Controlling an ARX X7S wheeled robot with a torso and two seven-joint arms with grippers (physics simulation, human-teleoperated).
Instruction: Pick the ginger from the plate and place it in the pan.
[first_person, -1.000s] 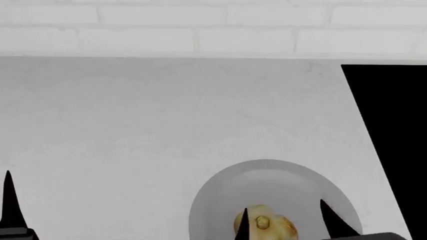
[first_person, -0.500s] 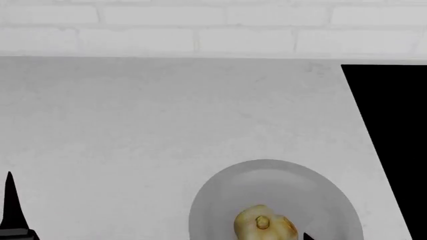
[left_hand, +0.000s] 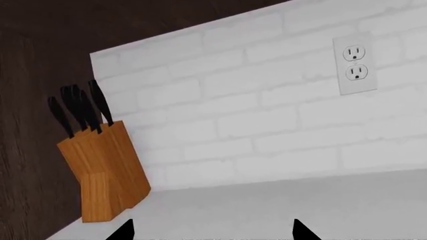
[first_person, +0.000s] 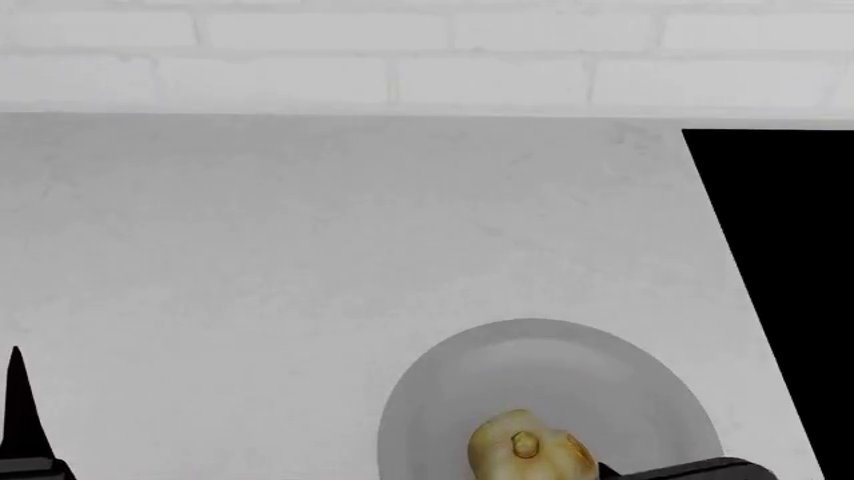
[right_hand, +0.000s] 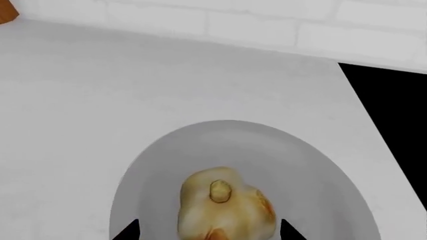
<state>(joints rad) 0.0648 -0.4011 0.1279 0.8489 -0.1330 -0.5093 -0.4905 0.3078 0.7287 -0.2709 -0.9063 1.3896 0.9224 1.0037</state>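
The ginger (first_person: 529, 450) lies on the light-grey plate (first_person: 441, 400), toward the plate's near side, a pale-yellow knobbly lump with a small tan nub facing up. The plate sits on the pale grey worktop (first_person: 267, 260) at the lower edge of the head view, close to the black stovetop (first_person: 787, 250), which fills the right margin. No pan can be made out against that black surface.

In the right wrist view the ginger (right_hand: 225, 205) fills the middle, and the two dark fingertips (right_hand: 128, 231) of the right hand (right_hand: 208, 231) stand wide apart on either side of it, not touching it; the plate (right_hand: 313, 170) curves around behind. In the head view only a dark part of that arm (its tips hidden below the frame) shows at the plate's near right edge.

The left hand (left_hand: 210, 231) is spread wide and holds nothing, its two black tips just showing in the left wrist view above bare worktop. Beyond it stands a wooden knife block (left_hand: 103, 167) with black handles, against a white brick wall (left_hand: 267, 115) that carries a double wall socket (left_hand: 354, 64). In the head view, one black finger of the left hand (first_person: 19, 415) rises at the far left edge.

No writing, brand or label can be read anywhere.
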